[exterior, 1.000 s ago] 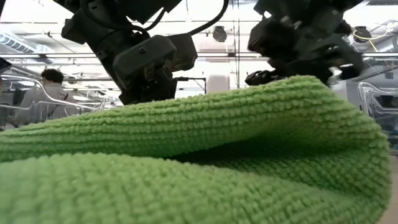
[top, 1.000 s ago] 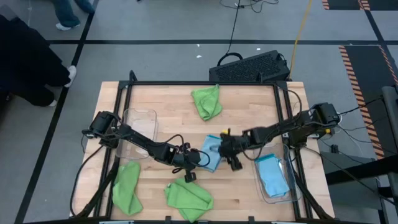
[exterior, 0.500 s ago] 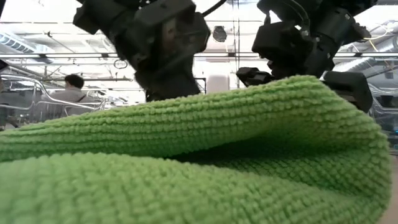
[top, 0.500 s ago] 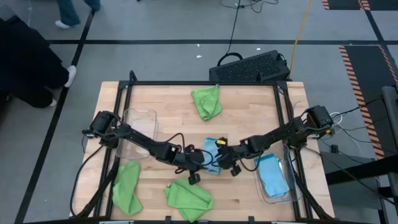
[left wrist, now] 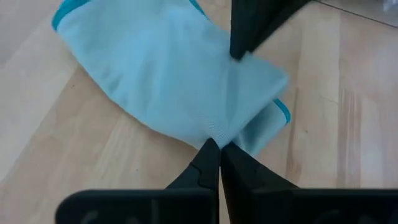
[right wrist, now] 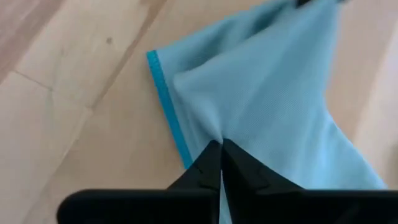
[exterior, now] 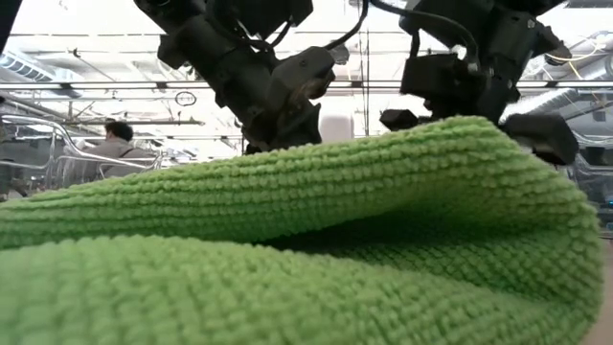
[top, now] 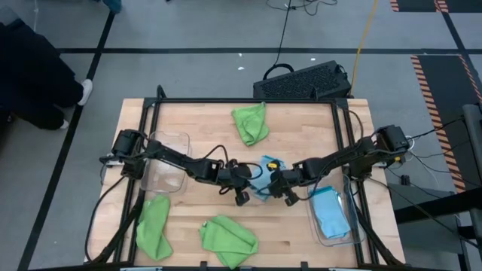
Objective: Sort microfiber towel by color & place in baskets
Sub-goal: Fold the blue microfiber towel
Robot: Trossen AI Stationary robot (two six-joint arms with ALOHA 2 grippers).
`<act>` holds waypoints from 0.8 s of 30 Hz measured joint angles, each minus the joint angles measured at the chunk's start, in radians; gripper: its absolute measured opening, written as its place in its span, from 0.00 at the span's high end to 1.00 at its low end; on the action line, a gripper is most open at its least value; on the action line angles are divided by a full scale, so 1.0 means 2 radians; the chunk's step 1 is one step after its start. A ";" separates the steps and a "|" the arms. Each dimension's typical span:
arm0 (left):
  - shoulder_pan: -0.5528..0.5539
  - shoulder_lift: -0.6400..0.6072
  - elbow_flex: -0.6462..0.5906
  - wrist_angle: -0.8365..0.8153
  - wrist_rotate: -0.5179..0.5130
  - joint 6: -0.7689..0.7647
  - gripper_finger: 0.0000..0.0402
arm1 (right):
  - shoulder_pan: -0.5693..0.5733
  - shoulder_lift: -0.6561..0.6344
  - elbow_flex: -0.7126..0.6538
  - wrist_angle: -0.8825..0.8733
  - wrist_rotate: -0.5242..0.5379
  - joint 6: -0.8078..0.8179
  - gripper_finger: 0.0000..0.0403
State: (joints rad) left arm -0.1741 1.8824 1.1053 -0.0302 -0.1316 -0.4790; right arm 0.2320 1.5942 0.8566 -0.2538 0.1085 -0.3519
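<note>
Blue towel in hand: light blue towel point(top: 262, 181) at mid-table, between the two grippers; partly lifted or bunched, exact height not clear
Left gripper: left gripper point(left wrist: 214, 146) pinched tight on one edge of that blue towel; fingers together with cloth between them
Right gripper: right gripper point(right wrist: 216, 144) likewise clamped on the opposite side of the same towel, near its darker blue hem
Right basket: clear basket point(top: 319, 232) by the right edge of the table; holds blue cloth point(top: 331, 213); how many layers cannot be told
Left basket: clear basket point(top: 175, 138) at the left side; looks empty, no green inside
Green towels: three still loose on the wood; one at the far middle point(top: 251, 123), one at near left point(top: 153, 227), one at near centre point(top: 227, 237); the last fills the low view
Progress: blue sorting under way, judged partly done; green sorting not yet begun
Left to do: carry held blue towel to the right basket; then all greens to the left basket
</note>
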 joint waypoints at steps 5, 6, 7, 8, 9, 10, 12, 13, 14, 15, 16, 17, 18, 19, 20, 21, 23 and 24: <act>-0.001 0.000 0.000 -0.003 0.000 -0.001 0.96 | -0.012 -0.042 0.000 0.000 -0.003 -0.001 1.00; -0.001 0.000 0.000 -0.004 -0.001 -0.003 0.96 | -0.012 -0.052 0.000 0.005 -0.004 -0.001 1.00; -0.001 0.000 0.000 -0.007 -0.002 -0.007 0.96 | -0.012 -0.060 0.000 0.014 -0.012 -0.001 1.00; -0.001 0.000 0.000 -0.010 -0.003 -0.010 0.96 | -0.012 -0.067 0.000 0.023 -0.029 0.004 1.00; -0.001 0.000 0.000 -0.012 -0.004 -0.010 0.97 | -0.012 -0.073 0.000 0.033 -0.049 0.015 1.00; -0.001 0.000 0.000 -0.015 -0.007 -0.010 0.98 | -0.011 -0.076 0.000 0.049 -0.071 0.029 1.00; -0.001 0.001 0.000 -0.016 -0.013 -0.010 0.99 | -0.009 -0.077 0.000 0.087 -0.106 0.058 1.00; -0.001 0.002 0.000 -0.015 -0.012 -0.011 0.99 | -0.007 -0.074 -0.002 0.101 -0.114 0.068 1.00; -0.001 0.004 0.000 -0.014 -0.013 -0.012 0.98 | -0.006 -0.067 -0.005 0.117 -0.118 0.074 1.00; -0.001 0.006 0.000 -0.014 -0.013 -0.013 0.97 | -0.004 -0.059 -0.009 0.135 -0.119 0.079 1.00; 0.000 0.007 0.000 -0.015 -0.013 -0.014 0.96 | -0.003 -0.050 -0.015 0.148 -0.119 0.081 1.00; 0.000 0.008 0.000 -0.019 -0.013 -0.014 0.96 | -0.002 -0.040 -0.021 0.155 -0.119 0.088 1.00; 0.000 0.008 0.000 -0.022 -0.013 -0.014 0.96 | -0.002 -0.028 -0.024 0.165 -0.120 0.096 1.00; 0.000 0.008 0.000 -0.022 -0.014 -0.014 0.96 | -0.002 -0.017 -0.028 0.176 -0.120 0.104 1.00; 0.000 0.008 0.000 -0.022 -0.014 -0.014 0.97 | -0.002 -0.007 -0.031 0.181 -0.120 0.112 1.00; 0.000 0.008 0.000 -0.025 -0.016 -0.014 0.98 | -0.001 0.002 -0.033 0.180 -0.120 0.120 1.00; 0.000 0.008 0.000 -0.026 -0.017 -0.014 0.99 | -0.001 0.022 -0.033 0.182 -0.119 0.132 1.00; 0.000 0.008 -0.001 -0.022 -0.018 -0.016 0.99 | -0.001 0.029 -0.033 0.182 -0.118 0.136 0.99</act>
State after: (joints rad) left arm -0.1749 1.8988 1.1042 -0.0749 -0.1669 -0.5115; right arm 0.2303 1.6527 0.7909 0.1102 -0.1273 -0.0805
